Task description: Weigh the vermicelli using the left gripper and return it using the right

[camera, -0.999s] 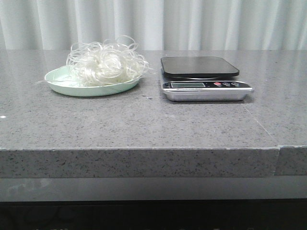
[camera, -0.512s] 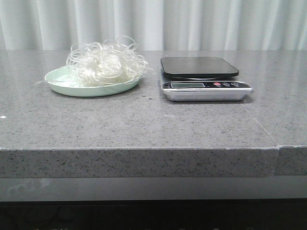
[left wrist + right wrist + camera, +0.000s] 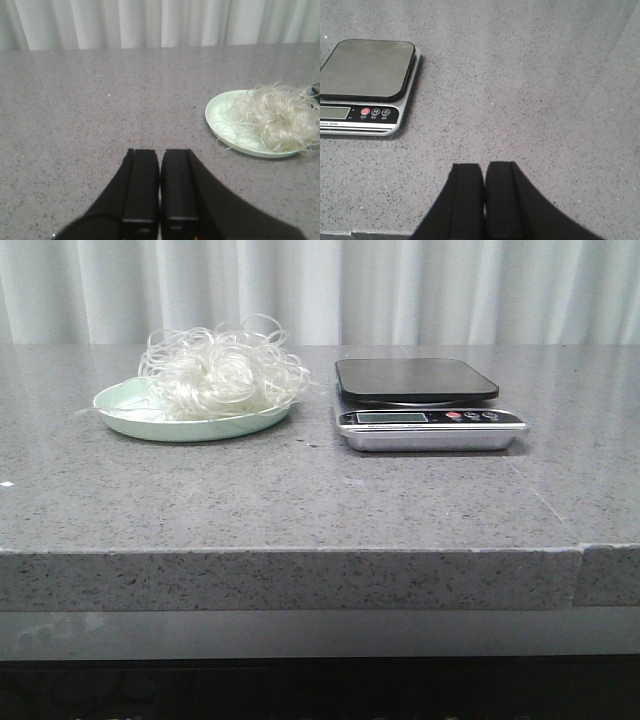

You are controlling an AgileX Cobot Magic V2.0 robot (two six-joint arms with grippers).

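Observation:
The vermicelli [image 3: 222, 370], a fluffy tangle of thin white strands, lies on a pale mint-green plate [image 3: 125, 412] at the left of the grey stone table. It also shows in the left wrist view [image 3: 277, 120] on the plate [image 3: 220, 117]. A kitchen scale [image 3: 420, 400] with a black platform stands to the plate's right; it also shows in the right wrist view [image 3: 365, 82]. My left gripper [image 3: 160, 152] is shut and empty, over bare table short of the plate. My right gripper [image 3: 484, 166] is shut and empty, near the table's front edge, apart from the scale. Neither gripper shows in the front view.
White curtains [image 3: 320, 290] hang behind the table. The table's front edge [image 3: 290, 552] runs across the front view, with a seam [image 3: 580, 570] at the right.

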